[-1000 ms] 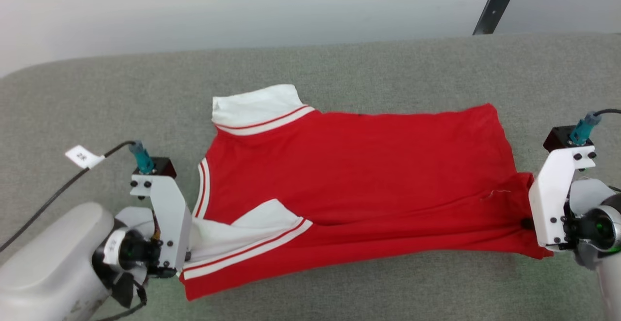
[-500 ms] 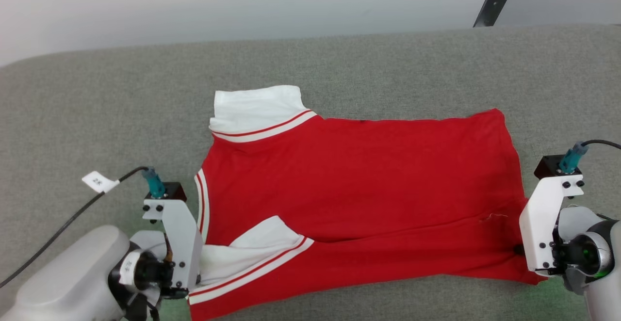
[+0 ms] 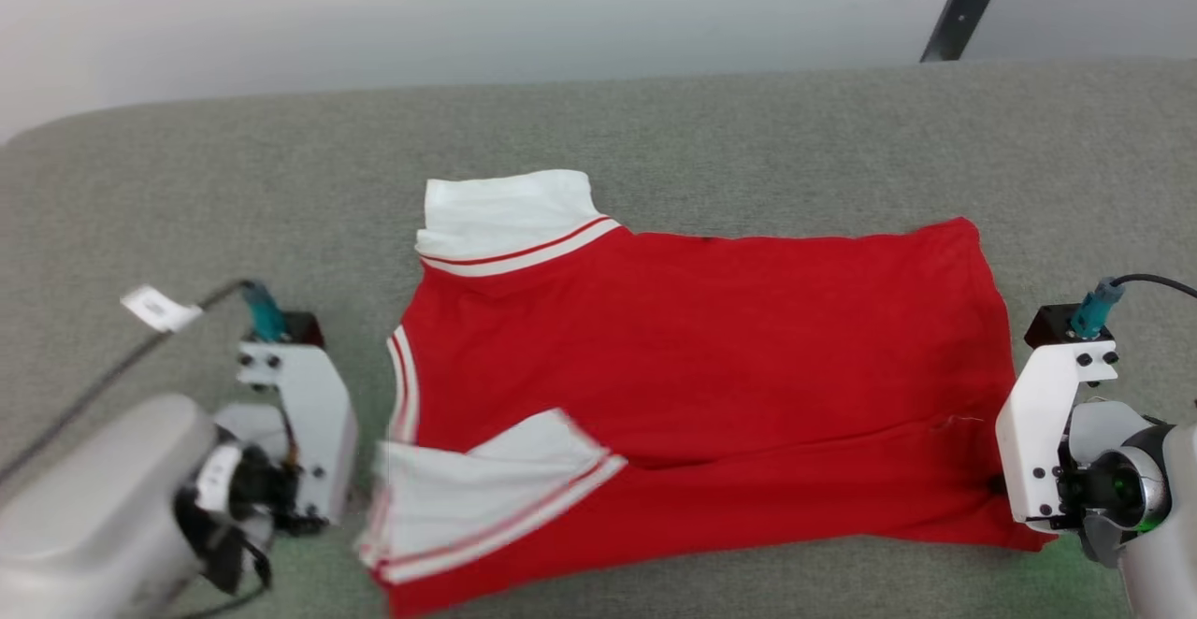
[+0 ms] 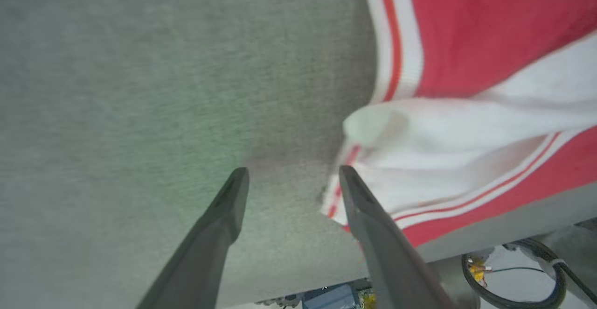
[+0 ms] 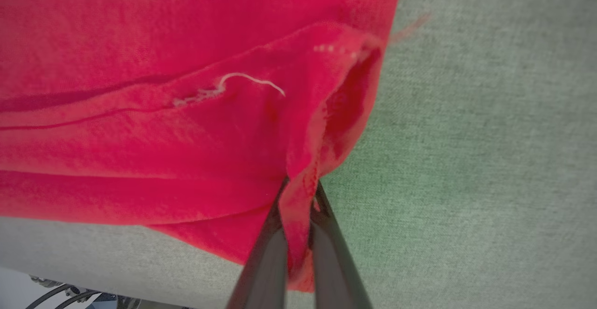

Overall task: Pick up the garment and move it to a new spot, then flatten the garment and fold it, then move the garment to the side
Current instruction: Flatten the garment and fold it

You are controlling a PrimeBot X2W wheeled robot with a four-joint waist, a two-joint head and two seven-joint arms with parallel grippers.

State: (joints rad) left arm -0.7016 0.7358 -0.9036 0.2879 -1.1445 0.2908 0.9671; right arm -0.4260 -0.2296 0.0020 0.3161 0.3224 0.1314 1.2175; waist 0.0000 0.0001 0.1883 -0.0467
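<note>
Your left claw [image 4: 294, 172] opened and dropped the sleeve [image 3: 486, 497] at 8 o'clock; right claw [image 5: 298, 185] stayed clamped on the shirt [image 3: 711, 357]. Spreading looked done.

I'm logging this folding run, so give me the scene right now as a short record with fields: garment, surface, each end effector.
garment: red T-shirt, spread out on the surface
sleeve: near white sleeve lies folded over the red body
surface: grey fabric surface
left end effector: open, beside the sleeve's edge, nothing between its fingers
right end effector: shut on the T-shirt's red hem corner
detail: loose white thread near that hem
</note>
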